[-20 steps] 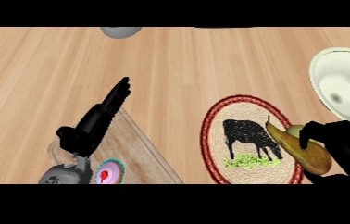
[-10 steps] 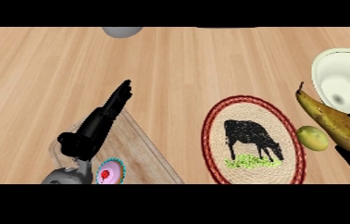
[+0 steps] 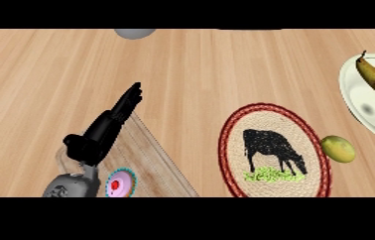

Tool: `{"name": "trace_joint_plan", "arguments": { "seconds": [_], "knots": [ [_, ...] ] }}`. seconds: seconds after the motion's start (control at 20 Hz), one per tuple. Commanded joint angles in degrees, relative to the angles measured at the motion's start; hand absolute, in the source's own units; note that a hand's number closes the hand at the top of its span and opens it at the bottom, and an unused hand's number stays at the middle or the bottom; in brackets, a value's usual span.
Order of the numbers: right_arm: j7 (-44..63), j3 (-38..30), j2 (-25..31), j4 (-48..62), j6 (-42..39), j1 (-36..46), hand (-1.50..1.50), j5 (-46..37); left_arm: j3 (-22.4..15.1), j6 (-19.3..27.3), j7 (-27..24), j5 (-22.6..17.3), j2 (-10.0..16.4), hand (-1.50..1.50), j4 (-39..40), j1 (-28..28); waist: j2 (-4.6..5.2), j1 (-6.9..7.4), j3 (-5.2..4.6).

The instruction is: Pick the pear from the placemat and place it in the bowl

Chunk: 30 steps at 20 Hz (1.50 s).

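Note:
The pear [image 3: 364,69], green-brown with a short stem, shows over the white bowl [image 3: 354,100] at the right edge, partly cut off by the frame. The round woven placemat [image 3: 275,152], red-rimmed with a black cow on it, lies at the lower right with nothing on it. My left hand [image 3: 108,127] rests open at the lower left, fingers straight and pointing away, above a wooden board. My right hand is out of view.
A round yellow-green fruit [image 3: 338,149] sits on the counter against the placemat's right rim. A wooden board [image 3: 157,159] lies at the lower left with a pink and teal cupcake [image 3: 118,184] on it. A grey object [image 3: 135,33] stands at the far edge.
My right hand, shut on the pear at the placemat's right rim a second ago, has left the view. The pear has moved away and right, over the bowl. The left hand has not moved.

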<state>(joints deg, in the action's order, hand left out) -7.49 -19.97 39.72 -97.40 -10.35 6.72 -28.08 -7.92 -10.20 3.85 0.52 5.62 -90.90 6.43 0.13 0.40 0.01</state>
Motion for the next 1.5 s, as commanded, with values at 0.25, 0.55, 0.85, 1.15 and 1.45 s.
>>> {"name": "trace_joint_plan", "arguments": {
  "seconds": [0.25,0.55,0.85,1.15,1.45],
  "knots": [
    [-11.4,2.6,0.6,29.2,13.3,14.2,1.50,-11.9,0.4,1.0,-2.1,1.9,-1.4,0.00,3.4,2.5,0.26,0.66,0.03],
    [-8.2,6.2,5.0,41.7,-3.8,17.5,1.50,-10.3,-0.1,-0.7,1.1,0.2,-0.8,0.00,-0.8,2.2,0.46,1.88,0.05],
    [-23.5,4.8,3.8,57.4,-1.6,24.7,-1.50,-8.6,-1.5,0.0,1.4,1.2,-2.2,0.00,-1.3,0.1,0.34,1.22,0.11],
    [-24.9,-1.9,5.4,66.9,-0.3,32.9,-1.50,-4.4,0.6,-0.6,1.5,0.5,-1.3,0.00,-0.1,1.7,0.42,1.12,0.11],
    [-22.3,-11.0,10.5,75.4,-2.4,35.3,-1.50,2.5,0.8,-0.7,1.0,0.7,-0.8,0.00,-1.2,1.7,0.58,1.29,0.19]
  ]
}}
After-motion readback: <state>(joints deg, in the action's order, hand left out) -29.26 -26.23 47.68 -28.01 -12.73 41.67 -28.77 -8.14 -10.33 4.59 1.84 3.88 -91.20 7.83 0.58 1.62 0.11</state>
